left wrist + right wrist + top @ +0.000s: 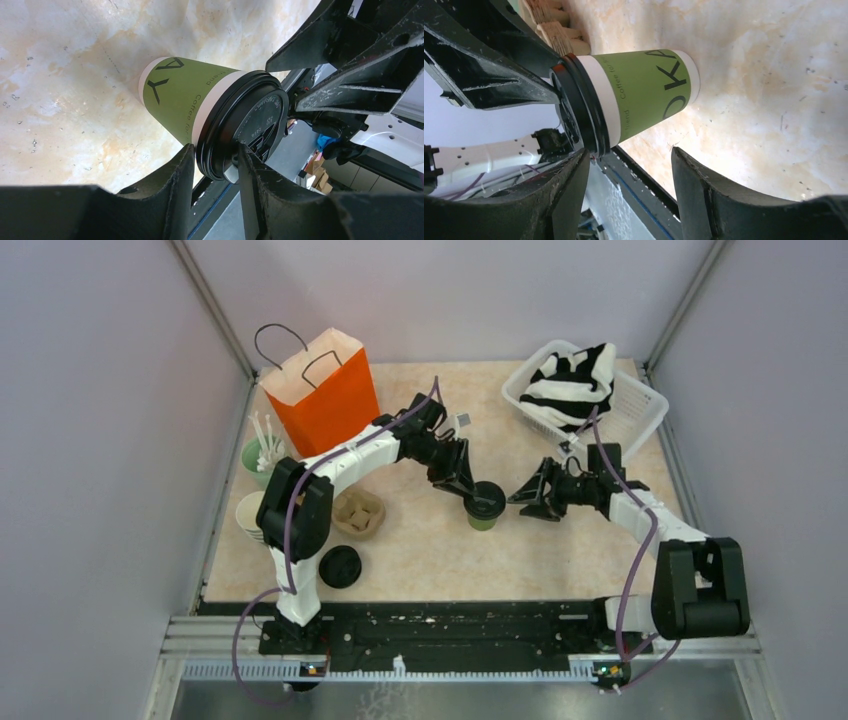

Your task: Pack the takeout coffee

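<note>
Takeout coffee (483, 519) stands upright, lid (487, 501) on top.

Large black "OKA" and small "Coffee for" on the takeout coffee (644, 92) just in front of the right hand (629, 165)

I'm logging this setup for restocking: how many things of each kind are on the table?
Lidded green coffee cup: 1
Loose black lid: 1
Orange paper bag: 1
Cardboard cup carrier: 1
White basket: 1
Striped cloth: 1
Green cup of white sticks: 1
Lidless cup stack: 1
Total: 8
</note>
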Controlling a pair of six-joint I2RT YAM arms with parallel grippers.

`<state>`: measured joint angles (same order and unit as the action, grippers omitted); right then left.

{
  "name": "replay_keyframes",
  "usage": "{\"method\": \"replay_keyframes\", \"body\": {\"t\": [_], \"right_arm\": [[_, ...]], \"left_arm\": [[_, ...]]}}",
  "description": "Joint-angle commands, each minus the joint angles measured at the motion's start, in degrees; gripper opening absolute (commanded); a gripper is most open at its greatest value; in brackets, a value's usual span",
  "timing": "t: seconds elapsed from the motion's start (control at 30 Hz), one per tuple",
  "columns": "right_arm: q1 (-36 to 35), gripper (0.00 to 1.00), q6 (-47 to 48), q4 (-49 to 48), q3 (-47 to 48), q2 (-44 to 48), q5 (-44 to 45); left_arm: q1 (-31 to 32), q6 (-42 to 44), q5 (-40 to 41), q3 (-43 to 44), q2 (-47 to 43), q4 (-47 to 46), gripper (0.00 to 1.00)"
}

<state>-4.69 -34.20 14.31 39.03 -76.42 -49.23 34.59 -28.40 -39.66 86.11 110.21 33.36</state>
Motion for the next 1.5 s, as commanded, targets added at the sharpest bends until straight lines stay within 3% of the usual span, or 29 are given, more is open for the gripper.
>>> {"method": "replay_keyframes", "body": {"t": [0.0,0.23,0.77,1.23,1.47], "right_arm": [[1.0,0.59,0.4,-2.7,-0.9,2.1,-2.4],[0.4,0.53,1.7,-1.8,1.5,-0.5,-2.1],[-1.5,0.54,-0.2,-4.0,1.9,-2.6,1.0],[-6.1,0.49,2.1,5.0,1.4,-7.0,17.7],[-6.2,0.49,3.3,9.8,5.4,-3.9,18.4]], "left_arm": [[-0.3,0.5,-0.1,-0.9,0.4,-0.8,0.43],[-0.3,1.0,0.1,-0.6,0.7,0.0,0.41],[-0.3,1.2,-0.4,-0.5,1.1,0.1,0.39],[-0.4,2.3,2.1,-4.3,1.5,0.8,0.37],[-0.4,2.4,2.1,-1.4,1.4,2.2,0.39]]}}
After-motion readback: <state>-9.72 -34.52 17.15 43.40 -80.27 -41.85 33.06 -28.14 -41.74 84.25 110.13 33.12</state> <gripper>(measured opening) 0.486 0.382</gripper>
